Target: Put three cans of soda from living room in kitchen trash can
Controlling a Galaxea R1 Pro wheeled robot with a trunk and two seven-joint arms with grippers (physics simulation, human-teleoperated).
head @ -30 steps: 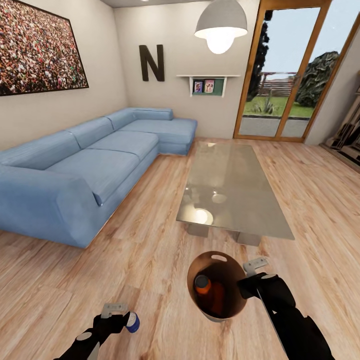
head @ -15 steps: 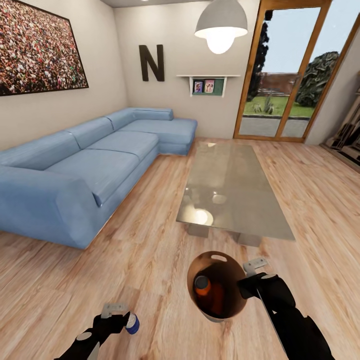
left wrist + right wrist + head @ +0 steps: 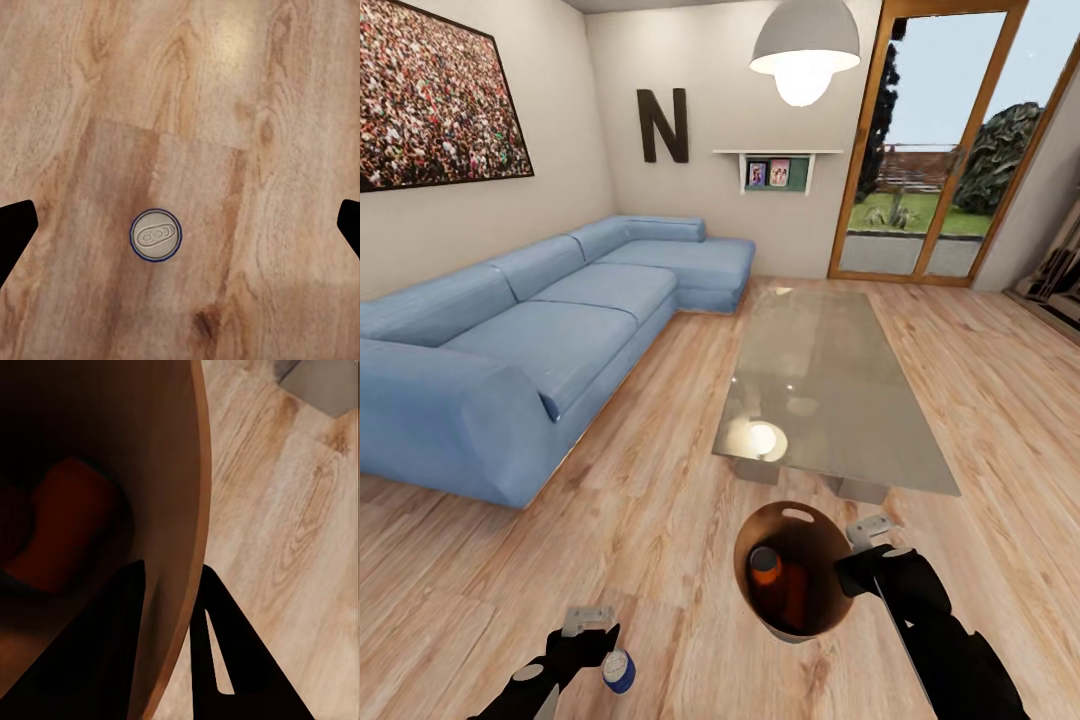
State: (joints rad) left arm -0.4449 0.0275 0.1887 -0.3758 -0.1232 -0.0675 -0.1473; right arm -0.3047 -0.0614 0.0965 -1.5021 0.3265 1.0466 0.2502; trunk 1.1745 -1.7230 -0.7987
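The left gripper (image 3: 600, 640) has its jaws spread wide — the dark blue can (image 3: 155, 235) stands upright on the wood floor (image 3: 660, 480) between them, untouched. The right gripper (image 3: 176, 645) pinches the trash can (image 3: 797, 570) by its rim; an orange can (image 3: 765, 566) sits inside.

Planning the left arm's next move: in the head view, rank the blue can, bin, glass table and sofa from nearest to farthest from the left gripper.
1. Blue can, on the floor beside the left gripper.
2. Bin, to its right.
3. Glass table, ahead.
4. Sofa: too close to call against the table.
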